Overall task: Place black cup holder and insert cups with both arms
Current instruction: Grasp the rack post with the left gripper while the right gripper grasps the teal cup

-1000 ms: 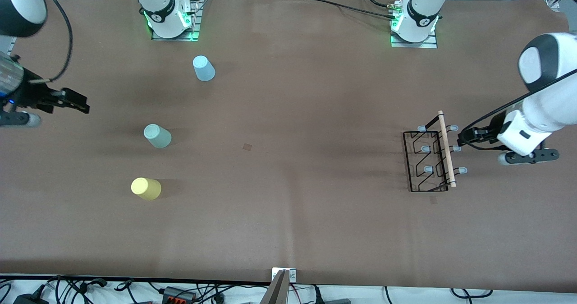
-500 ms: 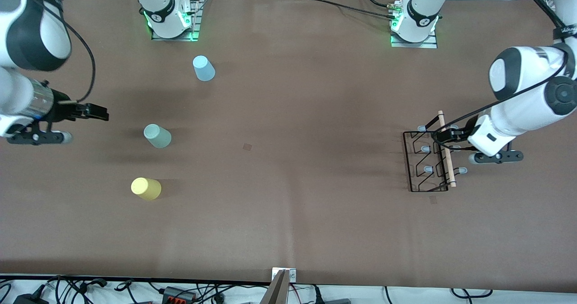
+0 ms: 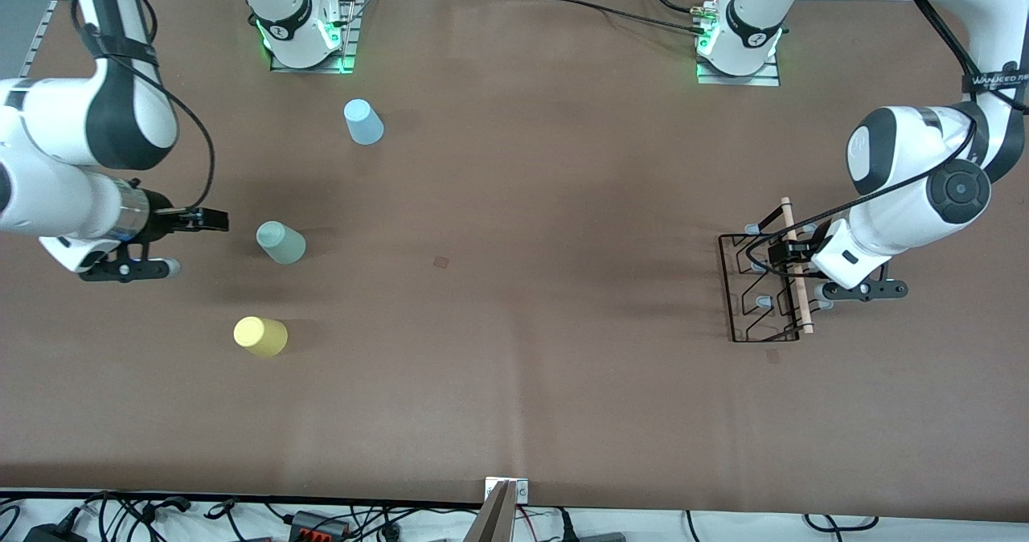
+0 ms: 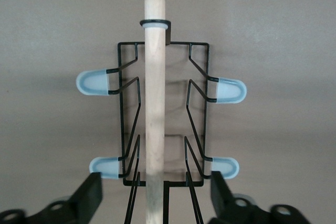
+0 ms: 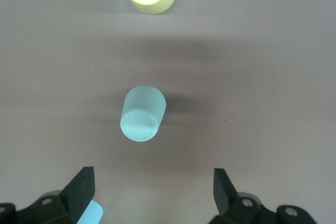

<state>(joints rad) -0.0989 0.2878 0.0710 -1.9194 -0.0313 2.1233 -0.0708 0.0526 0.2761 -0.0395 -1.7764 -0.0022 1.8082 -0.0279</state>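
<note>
Front view shows both my arms have swung in from the table's ends over the last second: my left gripper now sits over the black cup holder, fingers apart on either side of its wooden rod and not yet clamped, so lifting the rack looks like my next step. My right gripper, jaws apart and empty, hovers just beside the sage green cup; the yellow cup and light blue cup stand near it. A black band on my left arm carries white lettering too small to read.
</note>
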